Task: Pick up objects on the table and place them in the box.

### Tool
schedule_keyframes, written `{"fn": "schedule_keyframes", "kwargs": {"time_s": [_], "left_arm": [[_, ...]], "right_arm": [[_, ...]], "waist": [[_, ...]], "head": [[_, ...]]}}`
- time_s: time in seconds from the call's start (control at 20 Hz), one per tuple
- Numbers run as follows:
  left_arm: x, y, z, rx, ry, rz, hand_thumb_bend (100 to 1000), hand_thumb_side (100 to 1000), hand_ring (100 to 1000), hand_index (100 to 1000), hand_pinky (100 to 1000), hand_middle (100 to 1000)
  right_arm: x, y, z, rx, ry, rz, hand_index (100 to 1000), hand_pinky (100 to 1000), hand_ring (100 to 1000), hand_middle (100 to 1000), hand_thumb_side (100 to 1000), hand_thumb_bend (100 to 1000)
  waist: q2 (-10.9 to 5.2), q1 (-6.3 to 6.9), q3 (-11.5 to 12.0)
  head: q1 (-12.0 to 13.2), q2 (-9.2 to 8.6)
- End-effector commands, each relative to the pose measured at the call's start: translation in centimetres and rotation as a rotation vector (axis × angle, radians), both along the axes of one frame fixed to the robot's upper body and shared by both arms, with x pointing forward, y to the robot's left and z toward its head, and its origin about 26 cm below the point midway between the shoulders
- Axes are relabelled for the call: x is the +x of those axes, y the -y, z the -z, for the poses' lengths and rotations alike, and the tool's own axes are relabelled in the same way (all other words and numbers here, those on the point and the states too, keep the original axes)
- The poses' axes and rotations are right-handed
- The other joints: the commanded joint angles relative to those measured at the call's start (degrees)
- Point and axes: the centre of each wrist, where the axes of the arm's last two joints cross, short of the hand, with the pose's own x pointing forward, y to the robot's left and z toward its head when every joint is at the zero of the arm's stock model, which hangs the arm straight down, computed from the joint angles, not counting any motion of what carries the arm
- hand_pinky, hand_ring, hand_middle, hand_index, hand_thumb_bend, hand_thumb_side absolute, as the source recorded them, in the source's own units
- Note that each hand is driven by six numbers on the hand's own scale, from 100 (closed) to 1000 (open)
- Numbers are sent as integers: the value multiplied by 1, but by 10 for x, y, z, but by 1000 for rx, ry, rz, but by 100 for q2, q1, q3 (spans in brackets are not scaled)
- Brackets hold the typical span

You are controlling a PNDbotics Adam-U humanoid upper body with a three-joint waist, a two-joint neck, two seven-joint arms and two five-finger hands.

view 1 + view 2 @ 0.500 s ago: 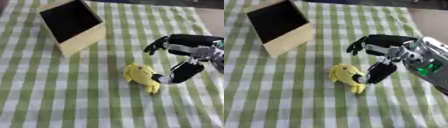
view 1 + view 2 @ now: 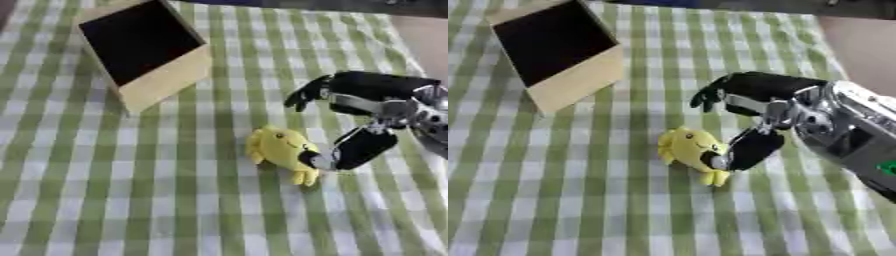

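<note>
Right hand (image 2: 363,117) enters from the right side, spread apart over the table: thumb tip touching the near right side of the yellow plush toy (image 2: 282,148), fingers arched above and beyond it, clear of it. Nothing is enclosed; the hand is unclenched with contact at the thumb only. Left hand appears in neither view.

Toy lies on its side on the green-and-white checked tablecloth (image 2: 131,200), roughly mid-table, nearer to me than the box and to its right, well apart from it. One small limb sticks out toward the near edge, just beside the thumb.

Box (image 2: 144,50): yellow walls, black interior, flat on the table and turned at an angle, with its opening facing up, at the far left.

Risks, as judged from this pose:
- Thumb on one side only. If it presses before the fingers come down on the far side, the soft toy likely rolls or slides left instead of being pinched.
- Plush compresses; a closure catching only the limb could let the body dangle and slip during the carry.
- Box is upright; a release at its rim could bounce the toy back out.

Count: one plush toy, one box, one robot hand visible. No other loose objects seen on the cloth.
</note>
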Motion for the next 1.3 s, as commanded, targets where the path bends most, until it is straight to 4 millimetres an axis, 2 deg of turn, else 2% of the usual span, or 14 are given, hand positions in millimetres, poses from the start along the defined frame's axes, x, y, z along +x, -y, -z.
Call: {"fn": "schedule_keyframes", "kwargs": {"time_s": [0.05,0.45,0.8,1.0,1.3], "left_arm": [[-2,0,-5,19,13,3,567,577,744,796,706,696],[-2,1,-3,18,7,6,564,581,742,795,705,694],[-2,2,-2,15,4,8,557,584,740,793,705,693],[-2,3,-1,15,0,9,553,586,739,790,704,692],[-2,3,-1,13,-1,11,552,586,739,788,704,692]], "right_arm": [[-3,-1,-5,-18,24,16,906,860,886,760,305,371],[-3,-5,4,-46,19,55,889,852,844,744,306,359],[-1,-9,10,-43,2,75,871,831,777,677,319,335],[4,-11,15,-39,-17,78,871,826,767,632,330,316],[15,-7,24,-49,-30,93,879,829,777,643,324,328]], "waist": [[-88,48,11],[-54,66,32],[-27,94,59],[-19,104,74],[-10,113,106]], "head": [[-27,27],[-54,10],[-77,-2],[-86,-8],[-92,-26]]}}
